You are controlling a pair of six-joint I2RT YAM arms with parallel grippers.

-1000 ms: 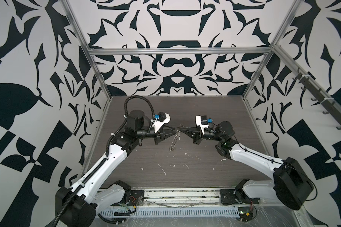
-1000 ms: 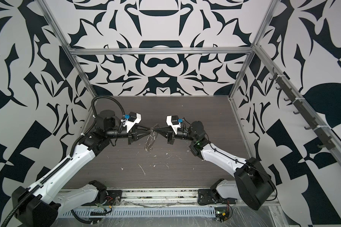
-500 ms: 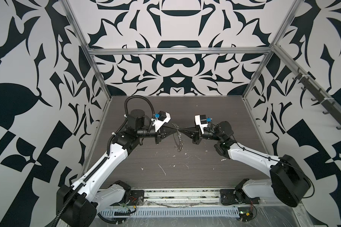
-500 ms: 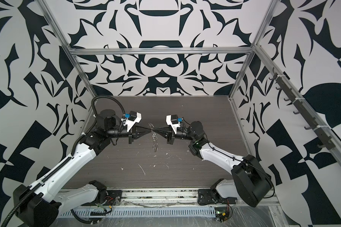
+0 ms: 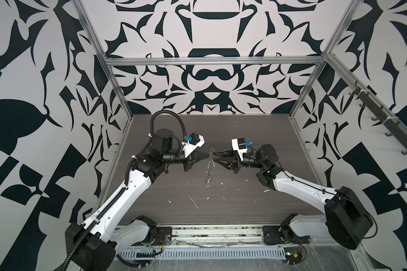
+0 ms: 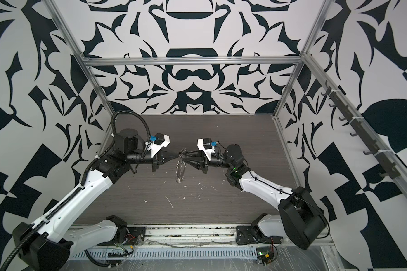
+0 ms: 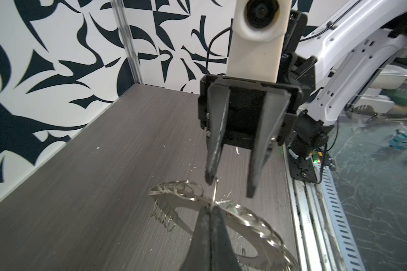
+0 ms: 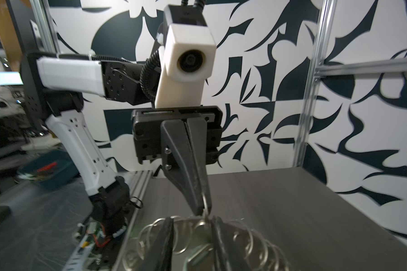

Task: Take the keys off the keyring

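- The left gripper [image 5: 206, 154] has closed within the last second and now clamps a split ring [image 7: 214, 193] at the rim of the keyring [image 5: 209, 167]
- The keyring hangs at 6 o'clock from that grip, above the bench [image 5: 244, 131]; keys not discernible
- The right gripper [image 5: 215, 156], at 3 o'clock of the keyring, has just parted its jaws; the hold appears transferred, freeing it to work a key off
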